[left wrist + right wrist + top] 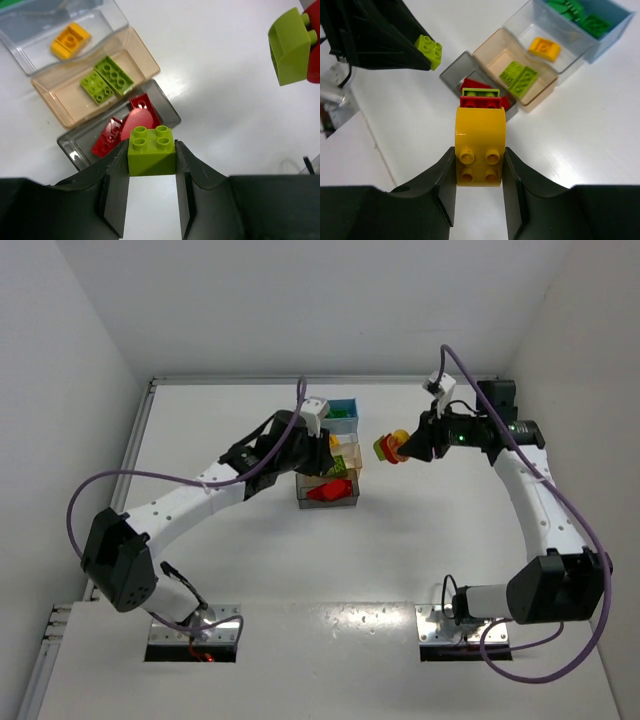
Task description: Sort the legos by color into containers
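1. The lime brick (151,150) is pinched between the left gripper (151,165) fingers by its two flat sides, studs up. It's up in the air just beside the grey bin (80,145).
2. The other piece is a yellow-red-lime clump (480,130). The right gripper (480,155) is clamped on its yellow end, with the lime end pointing away. It also hangs above the table (225,100), near the grey bin but on the opposite side.
3. Handling, as far as I can judge: hard, light, glossy plastic, so it won't squash but it could slide. The flat side walls are the place to grab, not the studs or the sloped face. The clump is press-fit, so I'd guess it takes a pull from both ends to split.
4. The grey bin has red pieces (132,122) in it. Right next to it is the tan bin (60,100) holding two lime bricks (107,79), so that's probably where the single lime one goes.
5. One past that is a clear bin (30,47) with a yellow brick (70,39). Furthest from the grey bin is the blue bin (615,35) with darker green bricks (580,15).
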### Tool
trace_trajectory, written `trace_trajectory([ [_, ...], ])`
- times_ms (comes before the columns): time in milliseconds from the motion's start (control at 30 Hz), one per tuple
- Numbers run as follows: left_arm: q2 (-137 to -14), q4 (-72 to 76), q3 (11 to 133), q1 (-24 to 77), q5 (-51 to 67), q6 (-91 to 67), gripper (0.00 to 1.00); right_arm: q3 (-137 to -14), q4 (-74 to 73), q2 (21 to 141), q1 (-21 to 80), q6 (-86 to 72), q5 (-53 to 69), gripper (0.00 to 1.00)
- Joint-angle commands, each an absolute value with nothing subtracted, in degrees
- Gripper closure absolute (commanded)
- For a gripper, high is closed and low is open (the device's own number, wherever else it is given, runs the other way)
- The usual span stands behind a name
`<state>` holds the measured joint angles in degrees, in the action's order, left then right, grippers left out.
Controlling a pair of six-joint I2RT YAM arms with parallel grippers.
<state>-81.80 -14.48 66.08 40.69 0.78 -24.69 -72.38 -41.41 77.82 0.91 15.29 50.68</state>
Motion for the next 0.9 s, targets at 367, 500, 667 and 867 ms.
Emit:
trace_trajectory([
  [367,-98.43,-18.27,79.01,34.28,-3.08,-24.96,0.80,-70.31,-28.13,77.96,0.53,2.64,44.38,0.98],
  [500,-101.68,-18.81,81.56,33.13,-4.66,-24.96,0.75,-69.08,-26.63,77.96,0.53,0.80,44.38,0.98],
  [667,-105.11,-18.81,84.46,31.90,-4.66,-24.96,0.65,-68.55,-26.10,77.96,0.53,0.79,43.86,0.98],
  [867,-107.48,-18.81,85.87,31.29,-2.91,-25.49,0.38,-68.55,-26.10,78.49,0.53,0.79,43.86,0.98],
])
